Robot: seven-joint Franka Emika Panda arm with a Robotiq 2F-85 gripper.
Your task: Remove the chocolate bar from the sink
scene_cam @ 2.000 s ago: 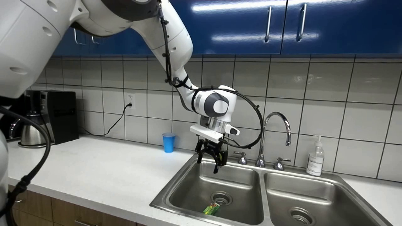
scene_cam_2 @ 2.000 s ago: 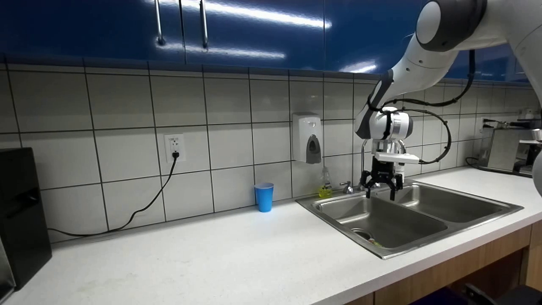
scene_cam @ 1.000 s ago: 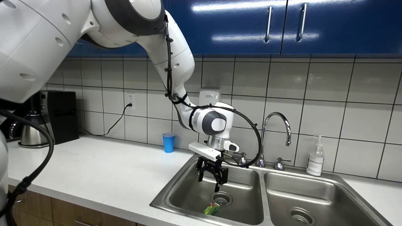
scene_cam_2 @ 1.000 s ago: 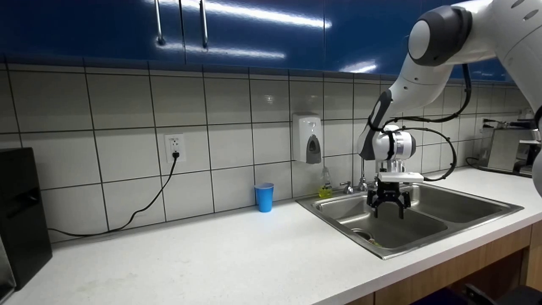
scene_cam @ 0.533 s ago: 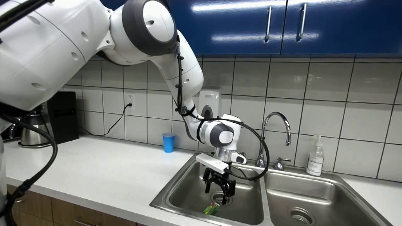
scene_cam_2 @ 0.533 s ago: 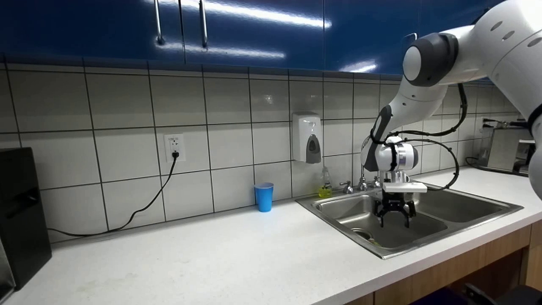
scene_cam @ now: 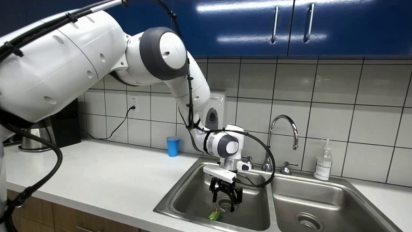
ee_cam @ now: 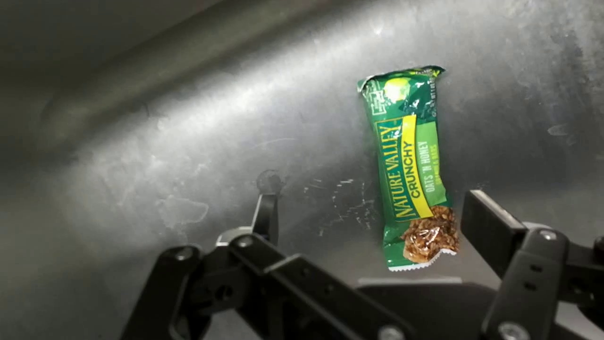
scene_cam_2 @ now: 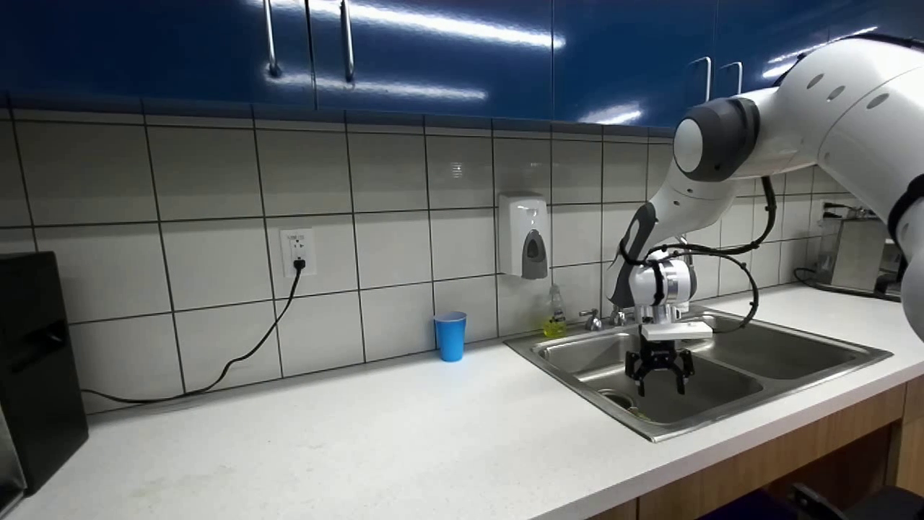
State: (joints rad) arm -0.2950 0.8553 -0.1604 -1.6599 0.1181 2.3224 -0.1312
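Note:
The granola bar, a green packet with a yellow stripe, lies flat on the basin floor of the steel sink. In an exterior view it lies beside the drain; in an exterior view only a sliver shows past the basin edge. The two-basin sink shows in both exterior views. My gripper is open and empty, pointing down in that basin, above the floor; it also shows here. In the wrist view the bar's near end lies between the fingers, closer to the right finger.
A chrome faucet with two handles stands behind the sink. A blue cup stands on the white counter. A pump bottle stands behind the far basin. A soap dispenser hangs on the tiled wall. Basin walls surround the gripper.
My gripper has come down from above the sink's back edge into the basin with the bar, nearer to it. It stays open. The bar has not moved.

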